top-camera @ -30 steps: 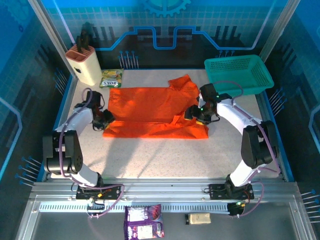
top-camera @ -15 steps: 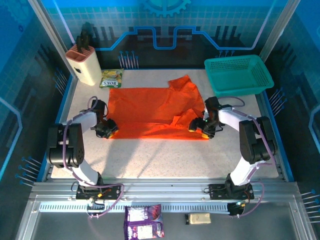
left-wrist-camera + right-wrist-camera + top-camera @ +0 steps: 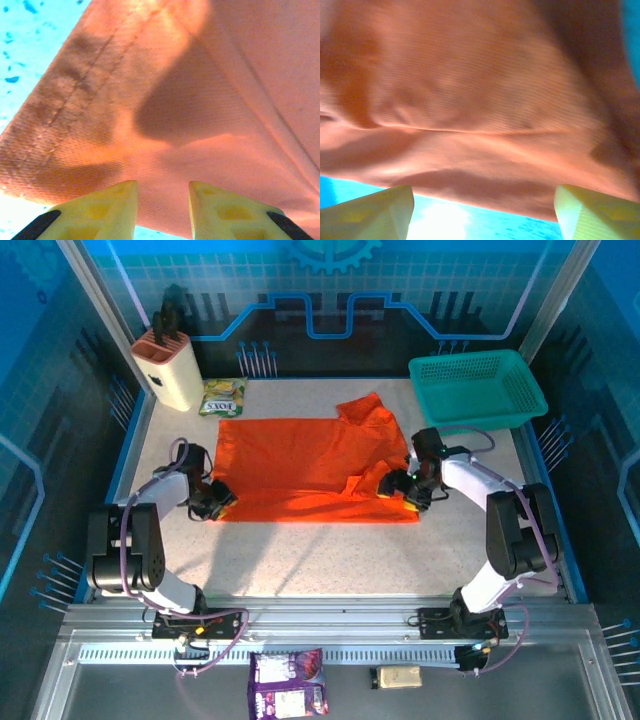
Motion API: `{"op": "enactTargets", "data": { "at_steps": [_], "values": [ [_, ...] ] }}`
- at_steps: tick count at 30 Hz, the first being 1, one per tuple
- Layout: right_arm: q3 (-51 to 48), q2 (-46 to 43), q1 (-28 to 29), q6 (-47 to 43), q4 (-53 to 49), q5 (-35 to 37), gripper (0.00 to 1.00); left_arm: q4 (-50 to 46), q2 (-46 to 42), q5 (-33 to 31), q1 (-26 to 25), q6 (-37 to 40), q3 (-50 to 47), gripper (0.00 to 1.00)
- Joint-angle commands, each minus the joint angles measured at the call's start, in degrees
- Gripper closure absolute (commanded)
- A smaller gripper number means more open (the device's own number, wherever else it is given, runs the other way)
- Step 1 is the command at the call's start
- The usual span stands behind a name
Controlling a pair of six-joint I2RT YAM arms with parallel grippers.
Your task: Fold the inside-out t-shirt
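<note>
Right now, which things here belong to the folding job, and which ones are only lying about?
Job: t-shirt, left gripper, right gripper.
Lying about: basket, knife block, green packet, purple bag, tan packet.

Overhead view: we see bright, even light from above; the table point(image 3: 330, 550) is sharp, the blue walls point(image 3: 40, 390) at the frame edges dim.
Left wrist: we find the t-shirt point(image 3: 200, 100) crisp, a dark shadow at centre, glare in the lower left corner.
Right wrist: we see soft blur throughout, white glare along the bottom edge.
</note>
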Motion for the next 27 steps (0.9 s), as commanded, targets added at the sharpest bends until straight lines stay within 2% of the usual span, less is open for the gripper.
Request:
{"op": "enactTargets", "data": {
  "at_steps": [1, 6, 10, 15, 19, 23, 27],
  "values": [
    [4.2, 4.3, 1.5, 0.4, 2.6, -5.5, 0.27, -2.3, 1.3, 2.3, -0.2, 1.4, 4.5, 0.67],
    [5.3, 8.9, 0.6, 2.0, 4.8, -4.3, 0.27, -3.4, 6.8, -0.1, -0.2, 3.8, 8.7, 0.7],
    [2.4, 9.1, -1.2, 2.8, 5.2, -1.5, 0.28, -3.8, 8.6, -2.2, 0.6, 4.0, 6.6, 0.71],
    [-4.7, 4.8, -4.2, 3.5, 6.2, -0.9, 0.28, -1.2, 5.0, -3.0, 1.3, 0.8, -1.9, 0.71],
    [-8.2, 2.0, -5.3, 3.8, 6.3, -1.3, 0.28, 2.5, 1.0, -0.9, 1.3, -3.2, -8.8, 0.71],
    [-9.2, -1.6, -4.9, 4.1, 4.6, -0.3, 0.29, 2.3, -4.9, -0.9, 1.2, -5.0, -13.0, 0.7],
    [-7.5, -4.7, -2.4, 3.4, 2.7, -1.4, 0.29, 1.4, -9.3, 0.7, 1.1, -4.2, -12.1, 0.67]
  ]
}}
